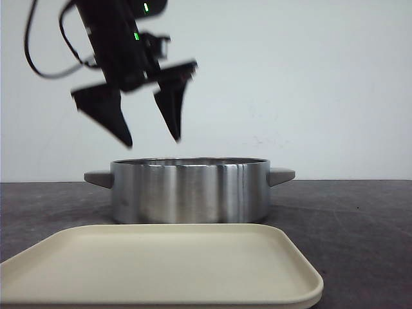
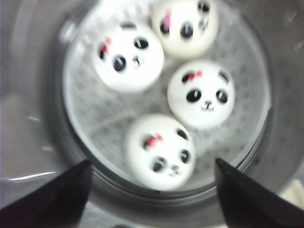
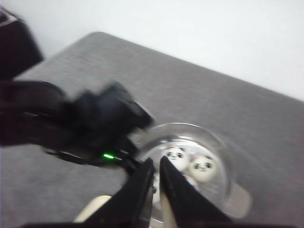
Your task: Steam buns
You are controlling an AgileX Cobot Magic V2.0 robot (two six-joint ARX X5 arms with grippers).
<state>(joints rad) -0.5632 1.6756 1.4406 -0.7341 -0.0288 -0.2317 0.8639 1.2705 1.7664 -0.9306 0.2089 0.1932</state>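
Front view: the left hand (image 1: pixel 153 138) hangs in the air above the steel pot (image 1: pixel 190 190), fingers spread wide and holding nothing. The pot stands on the dark surface (image 1: pixel 360 225), just behind a cream tray (image 1: pixel 161 267) that carries nothing visible. The pot's contents are hidden by its wall from here.

Left wrist view: the four buns (image 2: pixel 161 151) sit inside the pot on a perforated white steamer sheet (image 2: pixel 99 118), clustered close, some apparently touching. The two fingertips (image 2: pixel 57 194) frame the nearest bun from above, well clear of it.

Right wrist view: the right hand (image 3: pixel 154 190) has its fingers pressed nearly together with nothing between them, held off to the side with the pot and four buns visible beyond. The picture is blurred.

Judgement: loading appears complete; the step in hand is likely withdrawal. Lift the left hand straight up until the fingers clear the rim before any sideways travel. Do not brush the buns; they look soft and would roll or dent.
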